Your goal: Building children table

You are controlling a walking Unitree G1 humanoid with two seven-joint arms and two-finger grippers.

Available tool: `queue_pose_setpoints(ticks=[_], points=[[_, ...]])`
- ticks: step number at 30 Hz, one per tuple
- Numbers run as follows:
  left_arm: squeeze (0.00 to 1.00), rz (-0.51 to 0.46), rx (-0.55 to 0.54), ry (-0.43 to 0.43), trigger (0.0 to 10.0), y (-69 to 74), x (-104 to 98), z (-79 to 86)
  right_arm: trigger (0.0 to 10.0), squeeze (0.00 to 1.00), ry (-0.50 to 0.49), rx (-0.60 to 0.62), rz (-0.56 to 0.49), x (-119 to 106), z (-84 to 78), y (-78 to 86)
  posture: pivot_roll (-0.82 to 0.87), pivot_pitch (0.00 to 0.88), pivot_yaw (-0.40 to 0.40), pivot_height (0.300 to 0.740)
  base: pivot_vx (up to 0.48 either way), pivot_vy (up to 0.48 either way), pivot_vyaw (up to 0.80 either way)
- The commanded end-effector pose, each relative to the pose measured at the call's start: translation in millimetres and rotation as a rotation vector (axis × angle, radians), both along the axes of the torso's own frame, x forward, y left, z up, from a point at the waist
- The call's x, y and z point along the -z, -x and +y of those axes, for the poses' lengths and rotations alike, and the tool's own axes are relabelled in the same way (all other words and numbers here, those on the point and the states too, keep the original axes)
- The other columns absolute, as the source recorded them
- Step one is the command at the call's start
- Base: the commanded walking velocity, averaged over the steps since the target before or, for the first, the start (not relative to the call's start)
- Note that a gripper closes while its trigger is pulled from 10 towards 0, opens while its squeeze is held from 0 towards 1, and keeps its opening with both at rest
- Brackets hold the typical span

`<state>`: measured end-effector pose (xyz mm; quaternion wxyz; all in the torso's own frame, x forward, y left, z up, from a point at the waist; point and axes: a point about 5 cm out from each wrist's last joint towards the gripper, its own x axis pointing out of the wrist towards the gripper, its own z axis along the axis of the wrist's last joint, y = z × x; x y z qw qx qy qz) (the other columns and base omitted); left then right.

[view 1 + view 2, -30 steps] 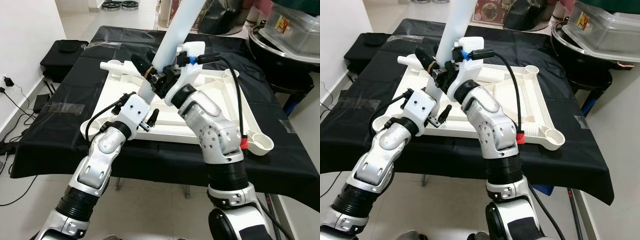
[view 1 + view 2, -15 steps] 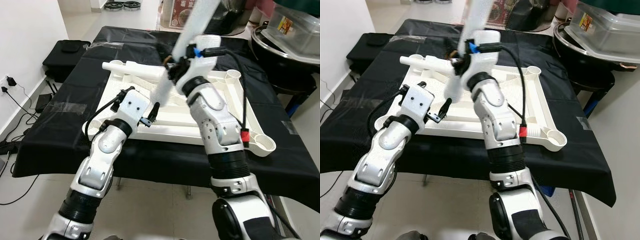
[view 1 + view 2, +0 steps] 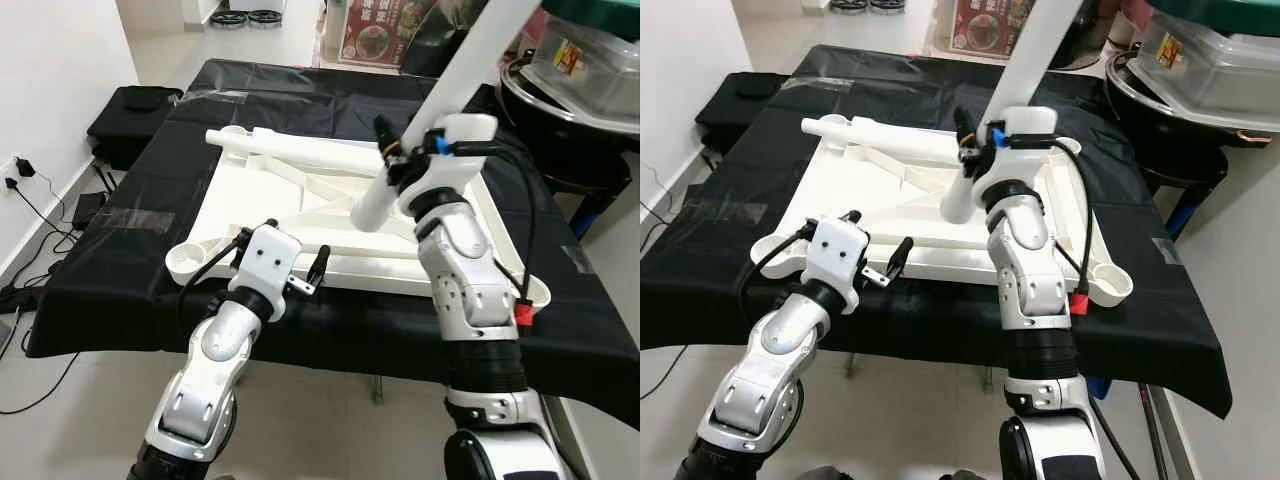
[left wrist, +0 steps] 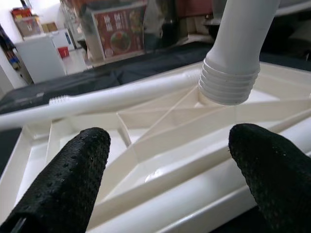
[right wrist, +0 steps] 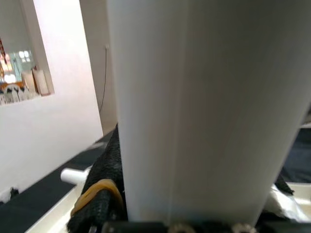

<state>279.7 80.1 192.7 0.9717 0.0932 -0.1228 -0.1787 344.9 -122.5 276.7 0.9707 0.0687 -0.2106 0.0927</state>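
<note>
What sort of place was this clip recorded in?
Probably a lived-in home or storage room used as a workspace: a black-covered table holds the upturned white table top, a large plastic tub sits to the right, and a charger cable runs along the wall.

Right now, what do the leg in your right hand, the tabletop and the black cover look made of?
Leg: seemingly moulded plastic, smooth matte white, with a ribbed threaded end. Tabletop: apparently the same white plastic, its underside showing moulded ribs and corner sockets, slightly glossy. Cover: a thin black sheet, probably plastic film; it creases, shines and is taped in places. The right hand grips the leg.
</note>
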Motion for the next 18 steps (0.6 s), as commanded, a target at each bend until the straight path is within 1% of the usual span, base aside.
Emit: queue_pose_setpoints(ticks=[1, 2, 3, 6, 7, 10, 11, 18], points=[[0.00, 0.000, -0.003, -0.007, 10.0, 0.9, -0.2, -0.7, 10.0, 0.00, -0.017, 0.002, -0.028, -3.4, 0.4, 3.5, 0.07, 0.049, -0.072, 0.740, 0.000, 0.000, 0.00], [0.00, 0.000, -0.003, -0.007, 10.0, 0.9, -0.2, -0.7, 10.0, 0.00, -0.017, 0.002, -0.028, -3.4, 0.4, 3.5, 0.07, 0.049, -0.072, 0.740, 0.000, 0.000, 0.00], [0.00, -0.013, -0.018, -0.016, 10.0, -3.3, -2.4, 3.9, 10.0, 0.00, -0.010, 0.010, -0.032, -4.4, -0.5, 3.4, 0.07, 0.041, -0.072, 0.740, 0.000, -0.454, 0.00], [0.00, -0.013, -0.018, -0.016, 10.0, -3.3, -2.4, 3.9, 10.0, 0.00, -0.010, 0.010, -0.032, -4.4, -0.5, 3.4, 0.07, 0.041, -0.072, 0.740, 0.000, -0.454, 0.00], [0.00, -0.029, -0.032, -0.040, 10.0, -7.5, -4.5, 8.4, 10.0, 0.00, -0.007, 0.015, -0.034, -5.6, -2.0, 2.5, 0.07, 0.040, -0.071, 0.740, 0.000, -0.458, 0.00], [0.00, -0.040, -0.045, -0.051, 10.0, -11.7, -6.9, 12.5, 10.0, 0.00, -0.006, 0.015, -0.036, -7.4, -3.8, 1.1, 0.07, 0.033, -0.071, 0.740, 0.000, -0.458, 0.00], [0.00, -0.050, -0.059, -0.068, 10.0, -14.2, -8.3, 15.2, 10.0, 0.00, 0.001, 0.015, -0.039, -8.8, -5.1, 0.5, 0.07, 0.031, -0.068, 0.740, 0.000, -0.458, 0.00], [0.00, -0.056, -0.067, -0.084, 10.0, -16.3, -8.9, 15.4, 10.0, 0.00, 0.006, -0.004, -0.044, -11.3, -4.5, -0.7, 0.07, 0.022, -0.068, 0.740, 0.000, -0.458, 0.00]])
